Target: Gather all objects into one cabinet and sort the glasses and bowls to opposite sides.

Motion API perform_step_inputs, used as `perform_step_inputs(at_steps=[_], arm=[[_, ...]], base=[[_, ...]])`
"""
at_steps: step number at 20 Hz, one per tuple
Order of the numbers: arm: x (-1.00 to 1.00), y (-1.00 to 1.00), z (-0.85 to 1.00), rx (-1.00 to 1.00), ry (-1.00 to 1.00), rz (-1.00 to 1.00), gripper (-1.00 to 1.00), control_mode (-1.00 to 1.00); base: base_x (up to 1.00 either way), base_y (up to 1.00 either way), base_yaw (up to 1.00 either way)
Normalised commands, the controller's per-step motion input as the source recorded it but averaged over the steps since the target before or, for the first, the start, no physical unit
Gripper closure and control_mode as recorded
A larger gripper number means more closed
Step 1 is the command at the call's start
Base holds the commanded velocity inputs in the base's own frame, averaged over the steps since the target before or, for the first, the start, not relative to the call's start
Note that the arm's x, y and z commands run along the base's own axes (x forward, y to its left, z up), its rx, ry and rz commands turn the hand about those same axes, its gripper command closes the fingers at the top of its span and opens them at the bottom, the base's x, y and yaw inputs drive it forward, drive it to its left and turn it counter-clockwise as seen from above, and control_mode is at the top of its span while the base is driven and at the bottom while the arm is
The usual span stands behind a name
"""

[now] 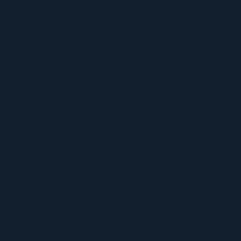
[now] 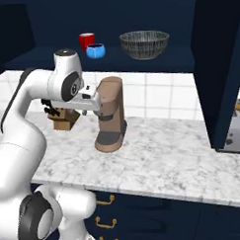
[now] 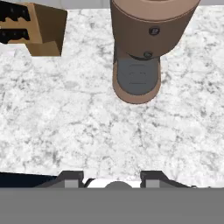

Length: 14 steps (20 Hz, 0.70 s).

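Three items on cabinet shelf (image 2: 179,65): cup (image 2: 87,41) and blue bowl (image 2: 95,51) near middle, mesh bowl (image 2: 144,44) right of middle. Gripper (image 3: 111,178) empty, fingers apart, over counter (image 3: 65,127). Lift clear of coffee machine (image 2: 110,114) before reaching up.

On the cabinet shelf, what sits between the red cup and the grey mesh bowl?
In the right base view, a small blue bowl sits between the red cup and the grey mesh bowl, close beside the cup and apart from the mesh bowl.

Arm (image 2: 28,121) folded upward, forearm level — gripper (image 3: 111,177) aimed downward, fingertips (image 3: 72,178) parted, nothing between them.
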Motion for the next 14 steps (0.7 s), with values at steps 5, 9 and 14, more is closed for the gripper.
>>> perform_step_inputs(at_steps=[5, 9, 14], arm=[[-0.05, 0.0, 0.0, 0.0, 0.0, 0.0, -1.0, 1.0], [0.0, 0.0, 0.0, 0.0, 0.0, 0.0, -1.0, 1.0], [0.0, 0.0, 0.0, 0.0, 0.0, 0.0, -1.0, 1.0]], base=[[-0.54, -0.1, 0.0], [-0.8, -0.21, 0.0], [-0.77, -0.14, -0.03]])
